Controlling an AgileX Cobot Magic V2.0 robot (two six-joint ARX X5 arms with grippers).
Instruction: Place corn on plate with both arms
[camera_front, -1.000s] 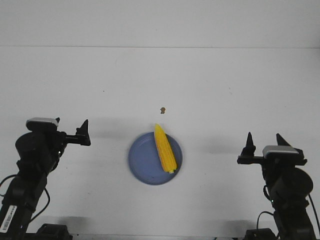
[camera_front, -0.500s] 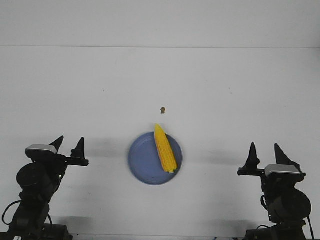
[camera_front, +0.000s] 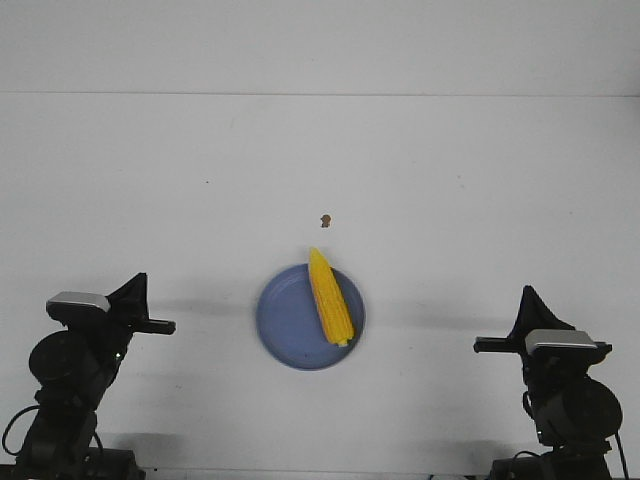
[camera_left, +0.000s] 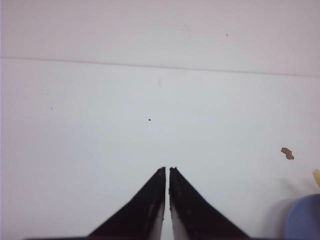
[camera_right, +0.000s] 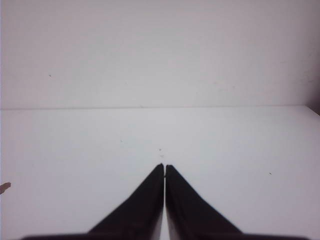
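With the corn cob (camera_front: 331, 298) resting on the periwinkle plate (camera_front: 285, 325), both empty grippers, left (camera_front: 133, 291) and right (camera_front: 529, 303), are seen clenched, best parked well apart from it.

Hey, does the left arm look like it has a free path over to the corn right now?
Probably yes. Only bare table lies between the left end effector and the corn, which lies exposed on the plate. The end effector is shut, though, so it would have to open before grasping.
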